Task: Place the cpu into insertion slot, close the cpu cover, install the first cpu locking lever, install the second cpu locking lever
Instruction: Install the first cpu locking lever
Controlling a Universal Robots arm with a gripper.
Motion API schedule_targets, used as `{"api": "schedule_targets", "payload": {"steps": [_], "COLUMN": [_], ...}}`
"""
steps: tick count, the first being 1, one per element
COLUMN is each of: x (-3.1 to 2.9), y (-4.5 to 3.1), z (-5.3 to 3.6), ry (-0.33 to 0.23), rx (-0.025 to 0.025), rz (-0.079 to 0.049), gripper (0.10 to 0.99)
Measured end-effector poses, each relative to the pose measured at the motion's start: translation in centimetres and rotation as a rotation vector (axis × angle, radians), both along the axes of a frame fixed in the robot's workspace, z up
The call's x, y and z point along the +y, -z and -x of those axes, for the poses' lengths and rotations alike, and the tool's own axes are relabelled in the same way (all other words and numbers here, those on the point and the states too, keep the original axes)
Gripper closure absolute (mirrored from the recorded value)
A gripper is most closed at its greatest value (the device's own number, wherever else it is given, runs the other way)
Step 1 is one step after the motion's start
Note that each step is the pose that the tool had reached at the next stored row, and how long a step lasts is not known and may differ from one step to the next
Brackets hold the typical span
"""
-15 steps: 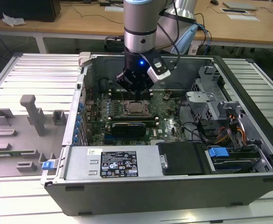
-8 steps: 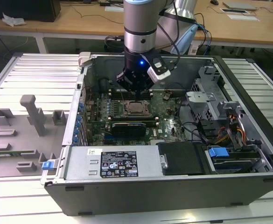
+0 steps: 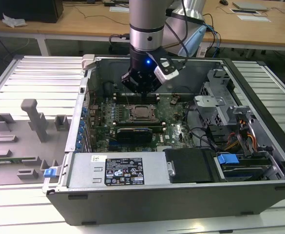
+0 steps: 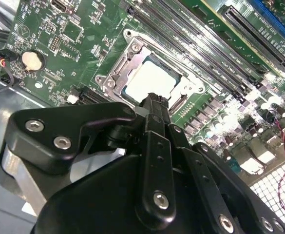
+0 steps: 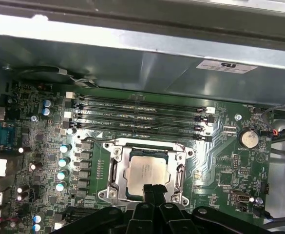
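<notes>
In the first wrist view, the cpu [image 5: 144, 170] is seen seated in the insertion slot [image 5: 109, 193] on the green motherboard [image 5: 220, 161], near the 4 memory slots [image 5: 142, 114]. The cpu cover [image 5: 147, 152] is laid flat around it, and whether either locking lever is latched cannot be told. The lever work is judged to be the step in hand. It would be best done with pressure kept on the lever alone, low and steady, well off the chip's bare top and the cover's thin frame. In the second wrist view, the gripper [image 4: 154, 100] is shown with its fingers drawn together and nothing held between them, the tips poised at the socket's edge, just beside the cpu. In the exterior view, the arm [image 3: 144, 19] is held upright over the open computer case [image 3: 181, 190], wrist pointed straight down above the slot.
</notes>
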State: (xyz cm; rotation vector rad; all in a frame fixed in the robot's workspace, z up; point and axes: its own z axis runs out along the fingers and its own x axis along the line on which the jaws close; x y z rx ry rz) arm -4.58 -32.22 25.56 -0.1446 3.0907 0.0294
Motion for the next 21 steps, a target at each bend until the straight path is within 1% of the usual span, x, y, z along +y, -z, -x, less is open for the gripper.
{"api": "schedule_targets", "payload": {"steps": [1,2,3,5,7,10,12,13,14,16,17,18,19,20,21], "x": [0.0,0.0,0.0,0.0,0.0,0.0,0.0,0.0,0.0,0.0,0.0,0.0,0.0,0.0,0.0], "y": [0.0,0.0,0.0,0.0,0.01,0.01,0.01,0.01,0.01,0.01,0.01,0.02,0.02,0.03,0.02], "z": [0.23,0.75,1.5,2.2,3.33,4.29,5.0,5.26,5.62,5.94,6.24,6.67,6.88,7.03,7.11], "ry": [0.0,0.0,0.0,0.0,0.0,0.0,0.0,0.0,0.0,0.0,0.0,0.0,0.0,0.0,0.001], "rx": [0.0,-0.0003,-0.0009,-0.0018,-0.0032,-0.0043,-0.0058,-0.0069,-0.0092,-0.011,-0.0123,-0.0136,-0.0139,-0.0142,-0.0146], "rz": [0.0,0.0,0.0,0.0,0.0,-0.001,-0.005,-0.011,-0.047,-0.08,-0.098,-0.114,-0.121,-0.132,-0.162], "gripper": [0.98,0.98,0.98,0.98,0.98,0.98,0.98,0.98,0.98,0.98,0.98,0.98,0.98,0.98,0.98]}}
